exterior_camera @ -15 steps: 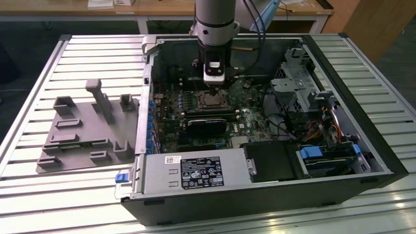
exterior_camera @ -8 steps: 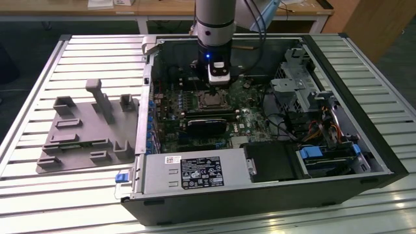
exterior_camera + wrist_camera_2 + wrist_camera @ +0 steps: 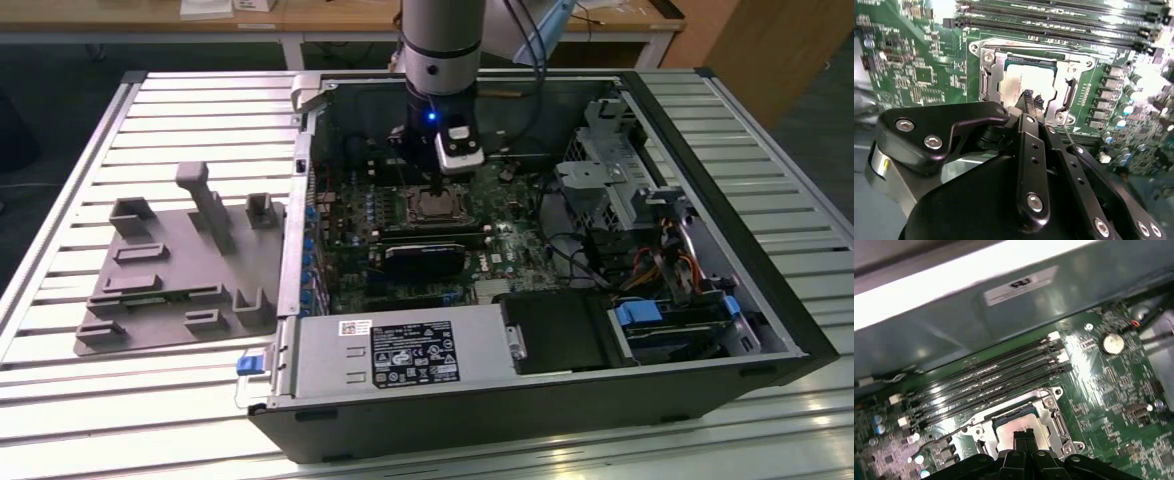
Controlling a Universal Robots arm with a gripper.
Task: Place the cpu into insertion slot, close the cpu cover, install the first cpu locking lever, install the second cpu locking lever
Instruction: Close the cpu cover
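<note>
Since the tool (image 3: 1030, 99), fingers pinched together and empty, hovers at the cpu (image 3: 1019, 80), we judge that pressing lightly, straight down, works best.

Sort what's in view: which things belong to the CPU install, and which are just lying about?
Job in hand: gripper, shut, over the cpu; insertion slot, holding the cpu; cpu cover, down around it.
Lying about: memory slots; black card; grey moulded tray beside the case; power supply.
</note>
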